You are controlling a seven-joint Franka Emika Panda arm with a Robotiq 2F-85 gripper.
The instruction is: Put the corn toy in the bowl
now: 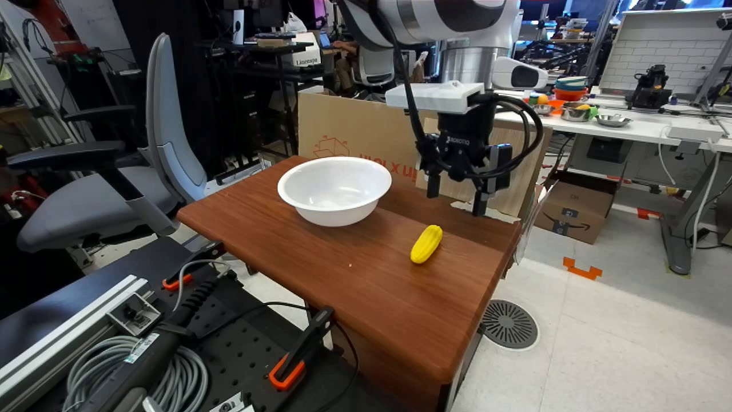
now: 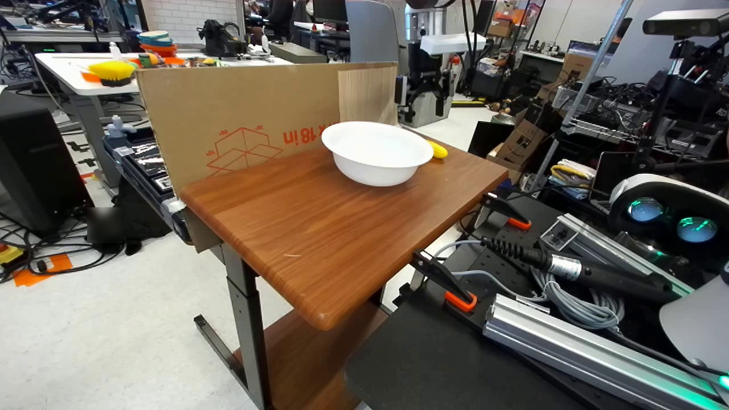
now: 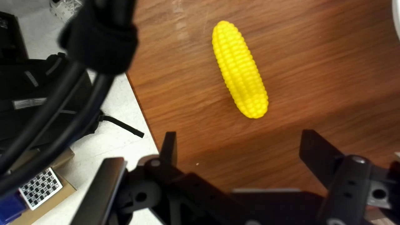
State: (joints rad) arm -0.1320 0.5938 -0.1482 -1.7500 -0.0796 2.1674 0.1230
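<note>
Your pincer [image 3: 239, 137] hangs above the desk [image 1: 354, 286] with its jaws wide apart and nothing between them. The corn toy [image 3: 240, 70] lies on its side on the desk; in the wrist view it is on the far side of the jaw tips, yet within the span they leave. That offset is what your next move turns on: I'd judge you need to travel toward the toy before you drop, or you'd close on nothing. Its long axis leans from far left to near right there, mostly across the line the jaws close along, so a small wrist turn should square them to its flanks.

In an exterior view you can see the toy [image 1: 426, 244] nearer than the pincer and a little left of it, with the white bowl [image 1: 334, 191] whole, left of the toy and apart from it; your wrist view gives only a sliver of that bowl, at right. In an exterior view the bowl [image 2: 379, 154] hides much of the toy, so don't judge its angle from there.
</note>
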